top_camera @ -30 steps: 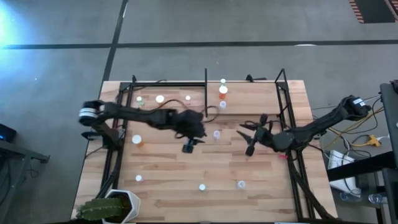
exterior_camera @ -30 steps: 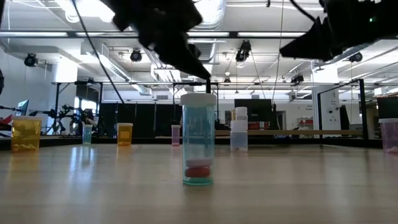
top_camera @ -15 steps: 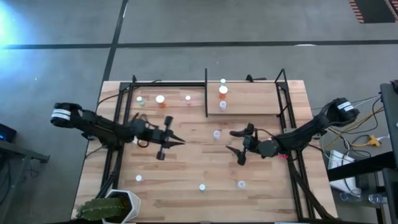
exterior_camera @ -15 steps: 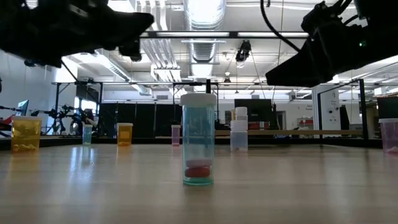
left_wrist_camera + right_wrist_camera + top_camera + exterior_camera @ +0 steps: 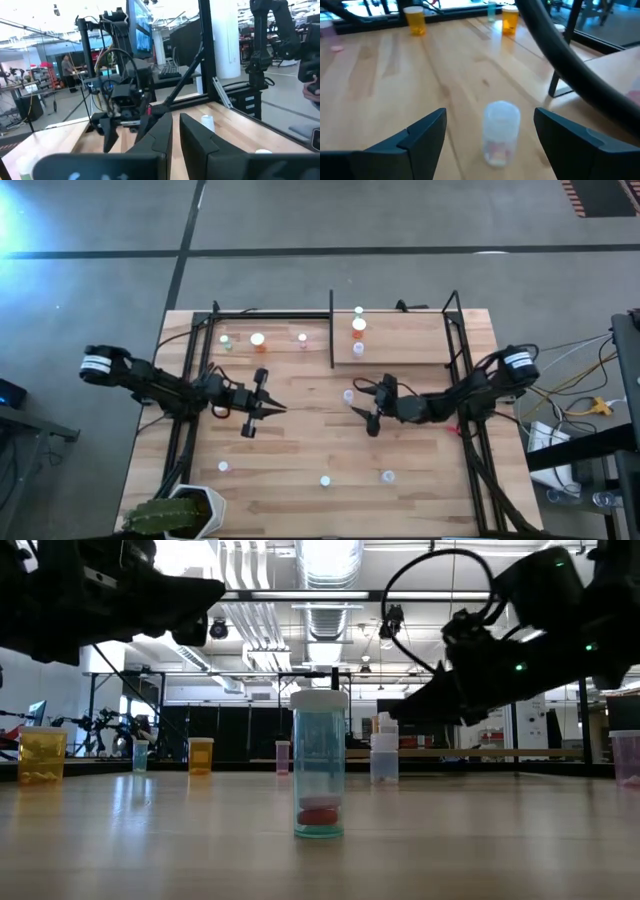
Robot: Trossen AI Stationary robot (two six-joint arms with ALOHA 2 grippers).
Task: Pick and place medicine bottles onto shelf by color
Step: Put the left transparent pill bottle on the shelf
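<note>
A clear medicine bottle (image 5: pixel 348 395) with a white cap stands upright on its base on the wooden board; it also shows in the right wrist view (image 5: pixel 501 131). My right gripper (image 5: pixel 361 409) is open, low over the board. Its fingers (image 5: pixel 422 134) stand just short of this bottle and touch nothing. My left gripper (image 5: pixel 270 407) is shut and empty, above the board's left half. Orange (image 5: pixel 257 339), green (image 5: pixel 226 340) and pink (image 5: pixel 302 338) bottles stand at the board's (image 5: pixel 400 340) far left. A bluish bottle (image 5: pixel 319 765) stands near the front.
A black upright divider bar (image 5: pixel 331 330) stands at the far middle, with more bottles (image 5: pixel 358 328) beside it. Loose bottles stand near the front (image 5: pixel 222 466), (image 5: pixel 387 476). Black rods (image 5: pixel 463 370) run along both sides. A potted plant (image 5: pixel 180 512) stands at the near left corner.
My left gripper has drawn back from the board's middle toward the table's left edge. My right gripper has gone toward the table's left edge and down, up to the clear bottle. The bottles have kept still.
</note>
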